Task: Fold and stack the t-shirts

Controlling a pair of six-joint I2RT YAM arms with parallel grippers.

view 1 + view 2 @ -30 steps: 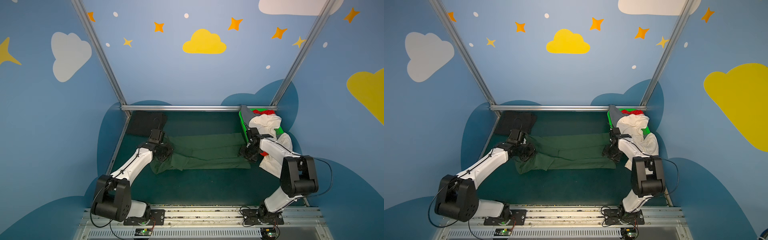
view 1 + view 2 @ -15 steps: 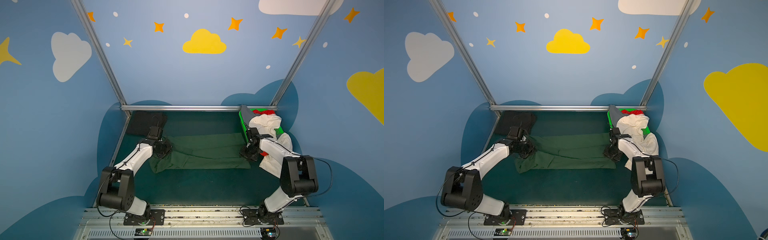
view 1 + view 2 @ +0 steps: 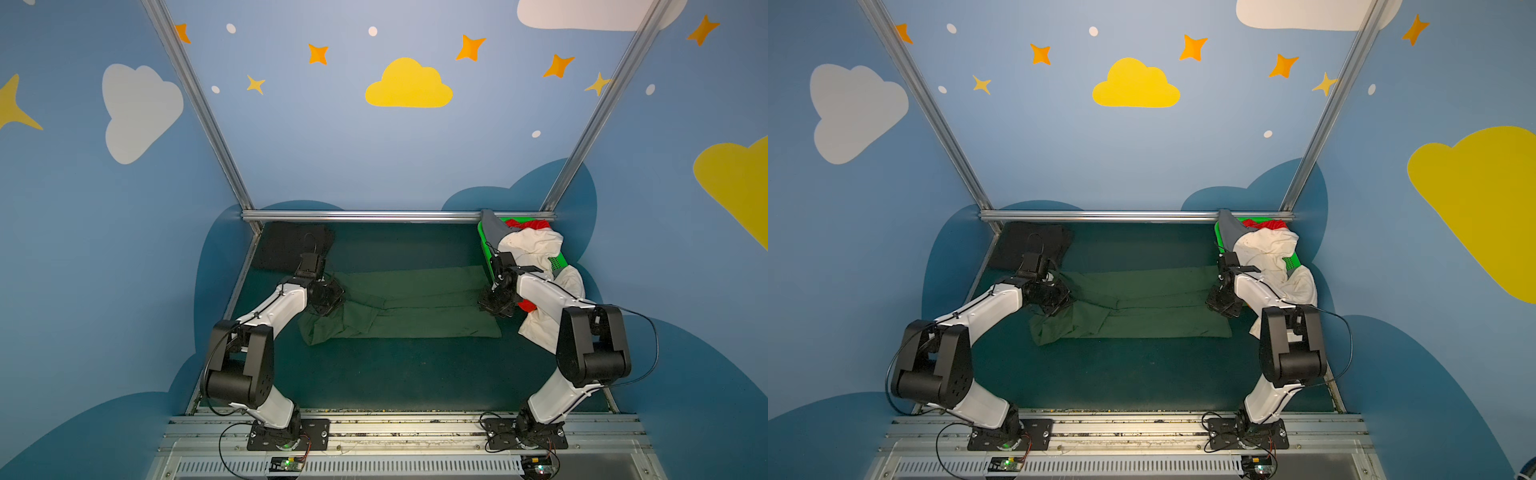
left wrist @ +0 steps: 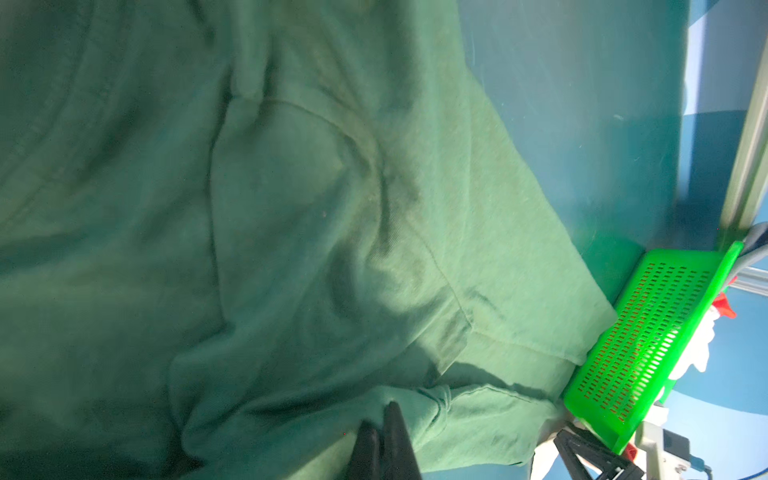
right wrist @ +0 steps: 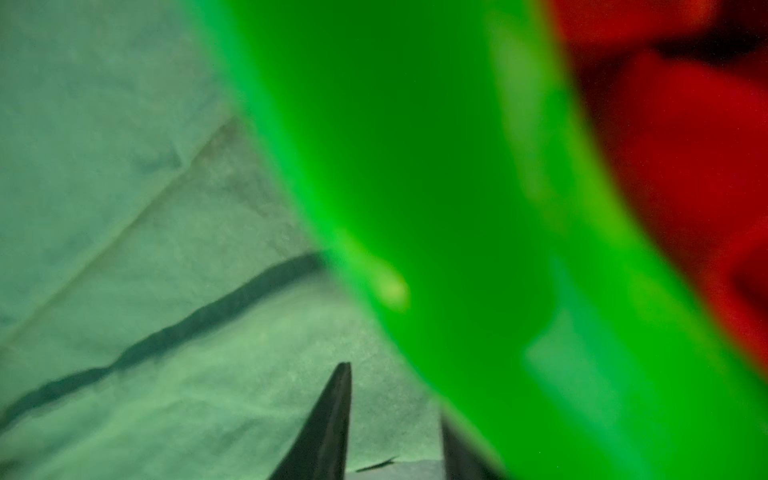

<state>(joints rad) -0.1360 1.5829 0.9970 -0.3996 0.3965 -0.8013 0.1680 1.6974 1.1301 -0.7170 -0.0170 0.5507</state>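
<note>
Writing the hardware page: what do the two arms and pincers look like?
The left arm and right arm match: white shells, bulky black joints, black base plates. Thin black cables loop beside each. The left pincer and right pincer have black, tapered fingers. No markings readable.

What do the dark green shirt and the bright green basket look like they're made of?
The shirt looks like soft matte knit cotton, probably: it creases and shows stitched seams. The basket looks like glossy rigid plastic: its wall has even rows of slots.
</note>
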